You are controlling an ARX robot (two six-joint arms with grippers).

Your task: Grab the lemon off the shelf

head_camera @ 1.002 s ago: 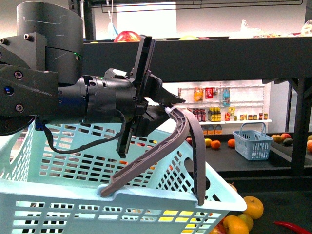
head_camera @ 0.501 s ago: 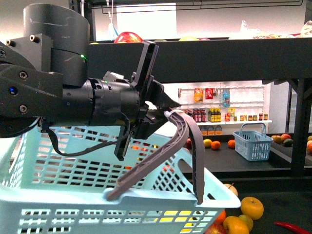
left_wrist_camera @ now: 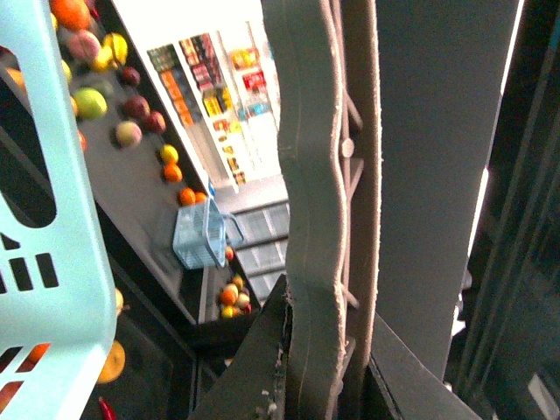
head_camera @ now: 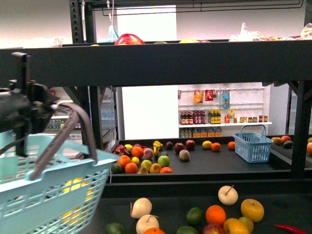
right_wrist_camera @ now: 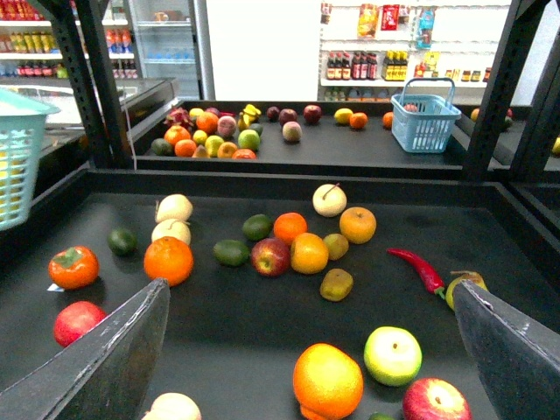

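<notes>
The shelf [head_camera: 195,61] is a black rack with dark trays of loose fruit. On its lower tray [right_wrist_camera: 516,232] lie oranges, apples, limes and several yellow fruits, such as one yellow fruit [right_wrist_camera: 357,224] and another [right_wrist_camera: 309,252]; I cannot tell which is the lemon. My right gripper [right_wrist_camera: 311,287] is open above this tray, its fingers [right_wrist_camera: 96,359] wide apart over an orange [right_wrist_camera: 328,381] and a green apple [right_wrist_camera: 393,354]. My left gripper [head_camera: 27,105] is shut on the grey basket handle [head_camera: 73,126] of a light blue basket [head_camera: 48,195]. The handle [left_wrist_camera: 319,219] fills the left wrist view.
A red chili [right_wrist_camera: 420,269] lies toward the tray's right side. A farther tray holds more fruit [head_camera: 146,158] and a small blue basket [head_camera: 252,142]. Black uprights [head_camera: 298,126] frame the tiers. White wall shelves of bottles [head_camera: 219,114] stand behind.
My left arm and the basket have swung to the left in the front view, uncovering the shelf trays and their fruit. It still holds the handle.
</notes>
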